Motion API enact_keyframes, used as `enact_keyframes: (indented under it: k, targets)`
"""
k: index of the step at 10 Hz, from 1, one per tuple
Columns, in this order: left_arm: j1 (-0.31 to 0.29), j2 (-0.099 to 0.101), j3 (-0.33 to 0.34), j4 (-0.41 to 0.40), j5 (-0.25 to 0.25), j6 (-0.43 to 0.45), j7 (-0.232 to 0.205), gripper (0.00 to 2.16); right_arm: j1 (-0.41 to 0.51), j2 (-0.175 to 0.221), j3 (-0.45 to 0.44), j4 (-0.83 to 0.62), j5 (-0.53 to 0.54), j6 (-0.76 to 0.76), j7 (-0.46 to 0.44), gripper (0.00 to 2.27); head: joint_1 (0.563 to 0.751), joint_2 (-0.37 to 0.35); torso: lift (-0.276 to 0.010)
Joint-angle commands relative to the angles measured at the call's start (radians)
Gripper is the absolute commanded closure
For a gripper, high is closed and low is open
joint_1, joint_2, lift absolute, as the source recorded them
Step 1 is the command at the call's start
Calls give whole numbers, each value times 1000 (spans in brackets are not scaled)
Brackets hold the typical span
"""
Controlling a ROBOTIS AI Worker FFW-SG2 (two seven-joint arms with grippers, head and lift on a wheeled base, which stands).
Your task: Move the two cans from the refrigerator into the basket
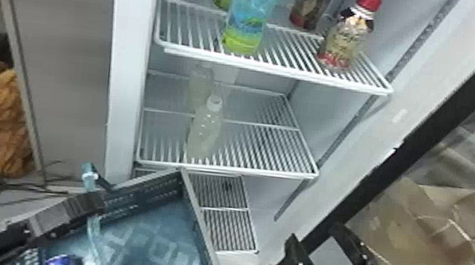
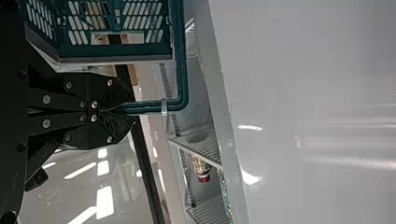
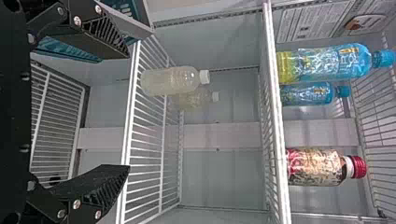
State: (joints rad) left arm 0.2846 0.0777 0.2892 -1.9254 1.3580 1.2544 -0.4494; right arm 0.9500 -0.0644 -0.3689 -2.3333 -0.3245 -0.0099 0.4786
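Observation:
In the head view, my left gripper [image 1: 92, 203] is at the left side of the teal basket [image 1: 197, 222], shut on its handle [image 1: 97, 237]. The left wrist view has the left gripper [image 2: 130, 110] closed around the handle [image 2: 175, 84], beside the basket wall [image 2: 116, 51]. A blue can [image 1: 63, 263] lies inside the basket at the bottom edge, partly cut off. My right gripper [image 1: 314, 235] stands open to the right of the basket, before the fridge. In the right wrist view, nothing is between the fingertips of the right gripper [image 3: 128, 112], which face the shelves.
Blue bottles [image 1: 251, 17], a red-capped bottle [image 1: 345, 40] and a dark container [image 1: 311, 7] stand on the upper shelf [image 1: 281, 69]. Two pale bottles, one in front [image 1: 205, 133], occupy the middle shelf [image 1: 265, 145]. The fridge's side frame [image 1: 374, 144] runs above the right gripper.

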Motion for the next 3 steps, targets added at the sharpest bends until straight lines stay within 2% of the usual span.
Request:
enact_keyframes:
  k: [1, 3]
  targets:
    - [0, 1, 0, 0, 0, 2, 0, 1210, 0, 0, 0, 3, -1, 0, 0, 217, 695, -350, -219]
    - [0, 1, 0, -2, -2, 5, 0, 1211, 0, 0, 0, 3, -3, 0, 0, 220, 695, -350, -219]
